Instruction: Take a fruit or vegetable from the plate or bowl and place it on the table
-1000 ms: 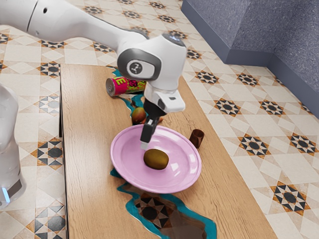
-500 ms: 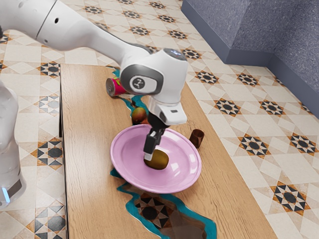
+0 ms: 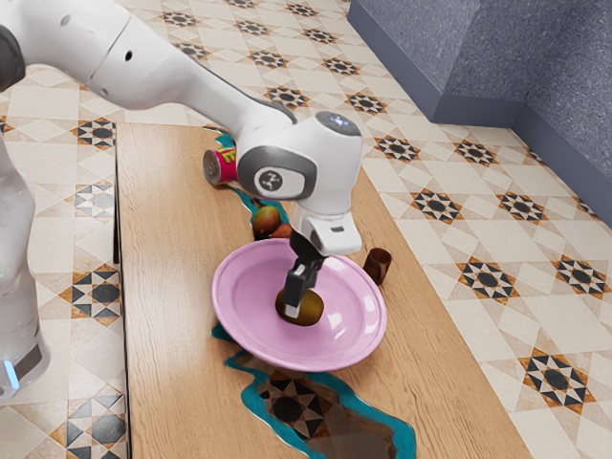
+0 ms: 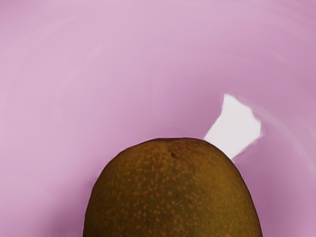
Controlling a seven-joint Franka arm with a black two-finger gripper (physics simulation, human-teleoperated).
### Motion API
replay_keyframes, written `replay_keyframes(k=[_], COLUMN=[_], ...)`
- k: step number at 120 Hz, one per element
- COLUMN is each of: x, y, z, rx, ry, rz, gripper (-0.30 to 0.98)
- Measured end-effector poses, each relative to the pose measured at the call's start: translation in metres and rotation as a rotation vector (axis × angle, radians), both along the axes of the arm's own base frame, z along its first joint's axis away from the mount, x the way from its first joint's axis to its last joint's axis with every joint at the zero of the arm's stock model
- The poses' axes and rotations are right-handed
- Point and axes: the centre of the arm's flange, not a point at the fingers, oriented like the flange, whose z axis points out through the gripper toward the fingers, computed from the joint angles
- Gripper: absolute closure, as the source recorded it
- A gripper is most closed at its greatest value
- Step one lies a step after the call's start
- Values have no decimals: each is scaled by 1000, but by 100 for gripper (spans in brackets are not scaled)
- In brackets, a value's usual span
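One glossy pink round plate (image 3: 356, 337), set on a pale wooden bench (image 3: 172, 306) with a teal-edged inlay (image 3: 251, 392). On the plate, inside the rim: one oval, brownish-green fruit with orange specks (image 3: 312, 310), its rounded end also seen close up in the wrist view. One black two-finger gripper (image 3: 294, 308), pointed downward on a white jointed arm (image 3: 191, 72), its tip low over the plate and in front of part of the fruit; how far it is open, and whether it has hold of the fruit, cannot be told. Beyond the plate: one reddish-green rounded fruit (image 3: 266, 221) and, beside it, one orange-red item (image 3: 282, 232), partly hidden. Farther off: one pink-red can with yellow lettering (image 3: 228, 166), on its side. Near the plate, toward the exterior view's right: one small dark-brown cylindrical cup (image 3: 379, 267).
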Motion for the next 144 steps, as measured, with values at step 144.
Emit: replay_keyframes(k=[144], x=[92], y=[307], z=[77], rx=[107], ry=[86], rz=[778], gripper=[38])
